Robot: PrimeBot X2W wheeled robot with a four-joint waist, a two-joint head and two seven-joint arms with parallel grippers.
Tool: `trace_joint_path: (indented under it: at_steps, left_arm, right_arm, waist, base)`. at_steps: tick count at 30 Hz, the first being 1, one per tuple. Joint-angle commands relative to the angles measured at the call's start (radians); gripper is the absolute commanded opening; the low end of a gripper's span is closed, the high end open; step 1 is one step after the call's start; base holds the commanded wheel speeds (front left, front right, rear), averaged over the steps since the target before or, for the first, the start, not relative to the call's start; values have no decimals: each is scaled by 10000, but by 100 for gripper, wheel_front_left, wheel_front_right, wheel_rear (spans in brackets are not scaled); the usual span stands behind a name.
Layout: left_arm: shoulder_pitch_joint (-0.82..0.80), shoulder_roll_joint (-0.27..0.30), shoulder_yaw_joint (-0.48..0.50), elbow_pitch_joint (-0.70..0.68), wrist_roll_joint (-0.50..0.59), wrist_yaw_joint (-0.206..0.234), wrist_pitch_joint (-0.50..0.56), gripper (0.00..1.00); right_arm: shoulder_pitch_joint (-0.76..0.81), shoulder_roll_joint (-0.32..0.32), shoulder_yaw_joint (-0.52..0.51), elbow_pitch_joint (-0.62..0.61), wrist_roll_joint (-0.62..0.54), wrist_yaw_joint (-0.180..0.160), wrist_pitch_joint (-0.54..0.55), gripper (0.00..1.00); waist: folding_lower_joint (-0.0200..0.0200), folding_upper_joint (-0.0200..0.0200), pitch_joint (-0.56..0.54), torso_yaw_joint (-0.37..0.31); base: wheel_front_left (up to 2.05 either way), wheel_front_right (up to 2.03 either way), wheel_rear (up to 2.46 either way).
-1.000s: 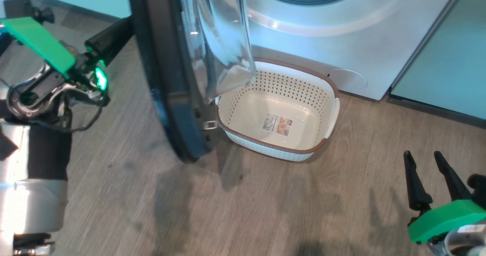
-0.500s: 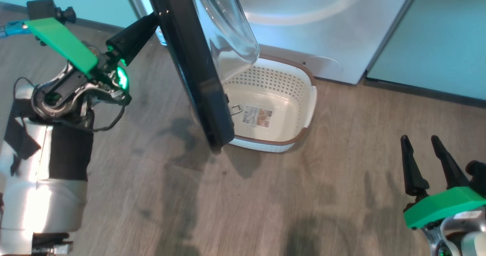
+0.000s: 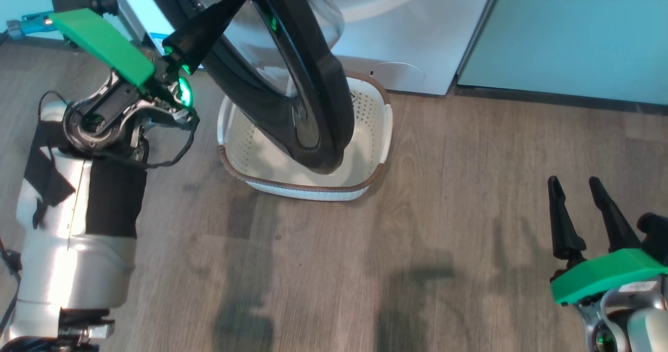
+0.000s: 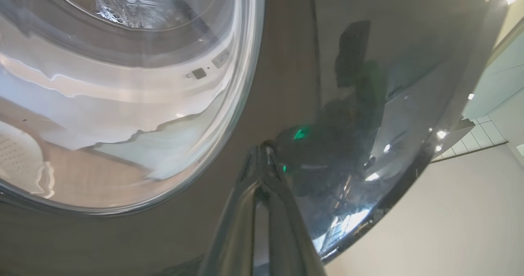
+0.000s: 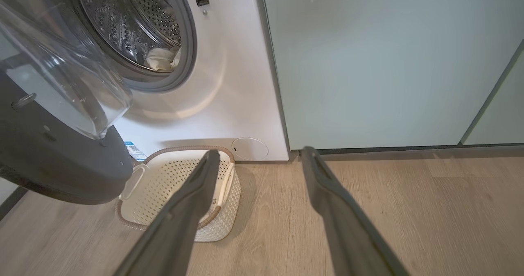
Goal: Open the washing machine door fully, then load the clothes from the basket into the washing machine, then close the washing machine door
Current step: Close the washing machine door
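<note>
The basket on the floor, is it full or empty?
Empty, as far as visible: the basket shows only bare floor and walls, though the washing machine door hides part of it.

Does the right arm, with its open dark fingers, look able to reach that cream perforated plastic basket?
Probably yes: the right gripper is open, and only bare wood floor lies between it and the basket. The black-rimmed round door overhangs only part of it.

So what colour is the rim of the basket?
Brown, running around the cream-white basket; the right wrist view shows it best.
</note>
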Motion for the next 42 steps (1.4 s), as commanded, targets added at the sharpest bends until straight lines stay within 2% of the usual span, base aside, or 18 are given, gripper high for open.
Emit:
trace_joint_path:
  at_steps: [1,13,22,25,29,30,31,32,33,38,42]
  left_arm:
    - [-504,332,336,-311,65,-87,-100,0]
    - [-261,307,467,-544,-63,-88,-451,0]
    - [617,290,805,-1267,-288,-88,-693,0]
    - [1024,309,912,-1617,-196,-88,-876,0]
    - [1749,463,918,-2209,504,-88,-1465,0]
    - [1943,495,889,-2369,732,-88,-1677,11]
    - [2131,504,862,-2513,968,-88,-1939,37]
    - [2311,492,800,-2641,1168,-88,-2173,78]
    - [2484,511,735,-2765,1438,-88,-2448,100]
    - [3246,671,378,-2914,3096,-88,-4058,100]
    - [3855,890,104,-2790,5218,3,-5478,100]
  right_arm:
    - [-378,-11,217,-223,75,-29,-138,100]
    - [-637,23,139,114,127,-29,-403,100]
    - [-602,-3,-301,222,23,-29,-507,100]
    - [-562,-11,-418,190,-37,-29,-502,100]
    - [-474,-12,-560,113,-94,-29,-494,100]
    - [-436,-10,-594,83,-108,-29,-480,100]
    - [-398,-8,-629,57,-121,-29,-470,100]
    - [-355,-7,-674,30,-133,-29,-462,100]
    - [-312,-5,-717,0,-147,-29,-447,100]
    - [-112,4,-800,-148,-232,-29,-358,100]
    - [66,13,-792,-229,-263,-29,-278,100]
  waist:
    - [-1,-1,38,-152]
    - [-1,-1,35,-357]
    - [-1,-1,-142,-95]
    - [-1,-1,-243,-11]
    - [-1,-1,-423,100]
    - [-1,-1,-453,133]
    - [-1,-1,-494,172]
    - [-1,-1,-536,224]
    - [-1,-1,-569,273]
    - [-1,-1,-768,437]
    - [-1,-1,-967,467]
  base:
    - [0,0,0]
    - [0,0,0]
    - [0,0,0]
    - [0,0,0]
    - [0,0,0]
    - [0,0,0]
    - [0,0,0]
    - [0,0,0]
    - [0,0,0]
    - [0,0,0]
    - [0,0,0]
